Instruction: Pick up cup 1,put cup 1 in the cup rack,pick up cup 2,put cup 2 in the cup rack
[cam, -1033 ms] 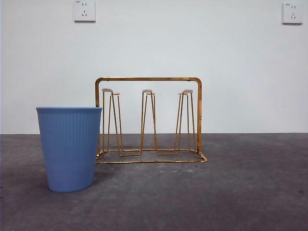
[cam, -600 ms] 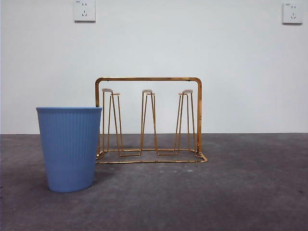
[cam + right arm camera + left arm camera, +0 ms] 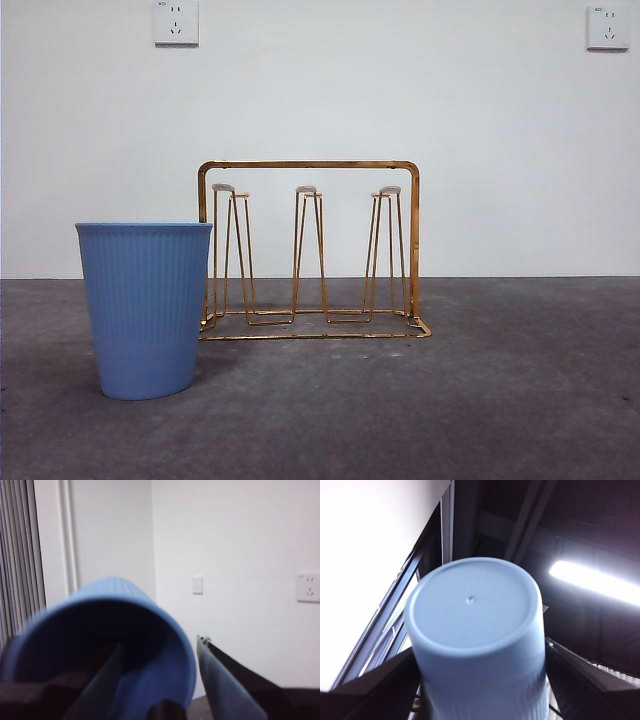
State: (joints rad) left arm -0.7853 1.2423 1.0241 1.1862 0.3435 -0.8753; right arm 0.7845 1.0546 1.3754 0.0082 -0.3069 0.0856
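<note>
A blue ribbed cup (image 3: 146,308) stands upright on the grey table at the left, just in front of the left end of the gold wire cup rack (image 3: 308,250). The rack's prongs are bare. Neither arm shows in the front view. In the left wrist view my left gripper (image 3: 480,672) is shut on another blue cup (image 3: 472,615), one jaw on each side, the cup's base facing the camera with the ceiling behind it. In the right wrist view my right gripper (image 3: 157,652) is half open at the rim of a blue cup (image 3: 125,630), one jaw inside and one outside.
A white wall with two sockets (image 3: 176,22) rises behind the table. Grey tabletop (image 3: 500,400) stretches to the right of the rack and in front of it.
</note>
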